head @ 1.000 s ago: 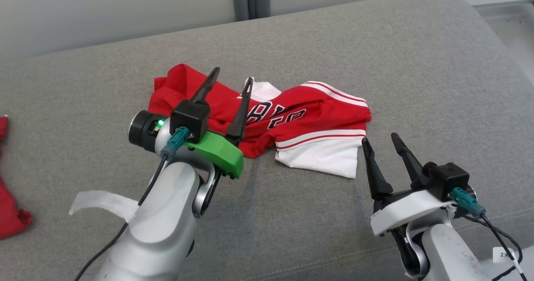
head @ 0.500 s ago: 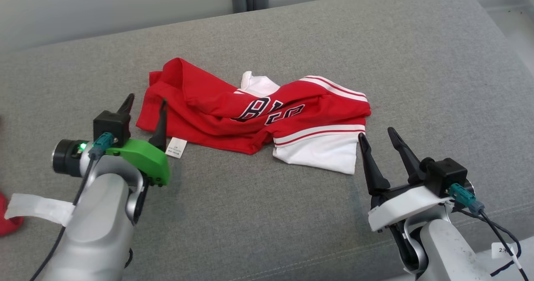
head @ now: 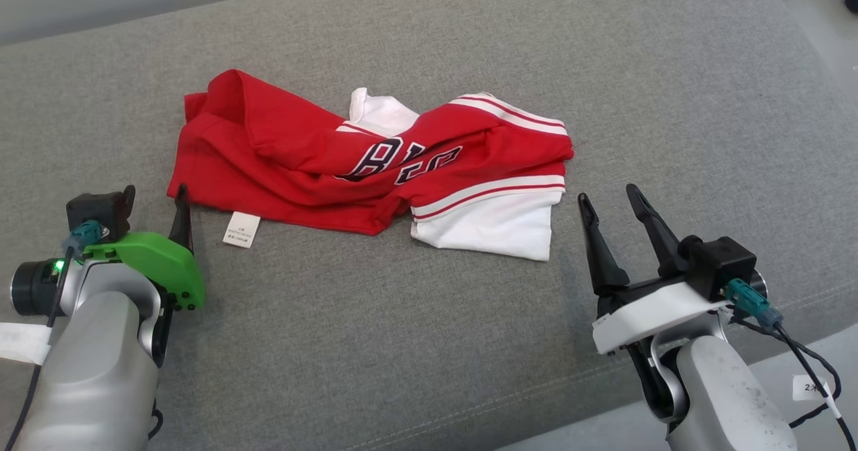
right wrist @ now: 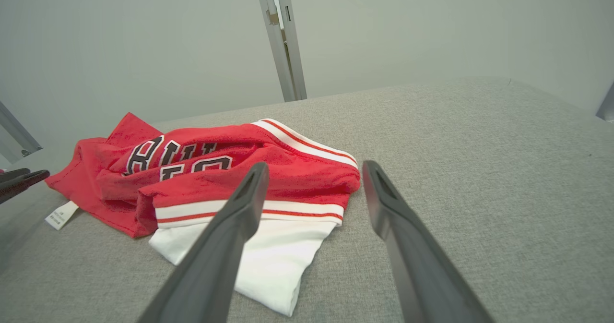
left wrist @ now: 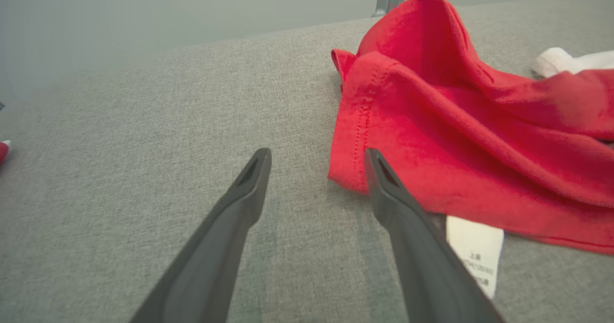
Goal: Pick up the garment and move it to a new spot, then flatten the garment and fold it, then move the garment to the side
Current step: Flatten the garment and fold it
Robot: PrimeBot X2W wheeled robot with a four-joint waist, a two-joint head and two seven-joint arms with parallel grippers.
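Here, splayed and empty, left gripper (head: 154,191) and right gripper (head: 608,194) flank the garment (head: 301,163) on grey upholstery (head: 402,337).

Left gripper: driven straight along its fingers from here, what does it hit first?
Probably the garment: its near red hem corner lies just ahead of the finger on that side. The other finger faces bare grey cushion. The left gripper is open and low; height over the fabric is unclear.

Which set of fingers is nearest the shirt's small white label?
The left gripper, on the green mount: the label lies just beside it. The right gripper sits by the opposite, white end of the garment.
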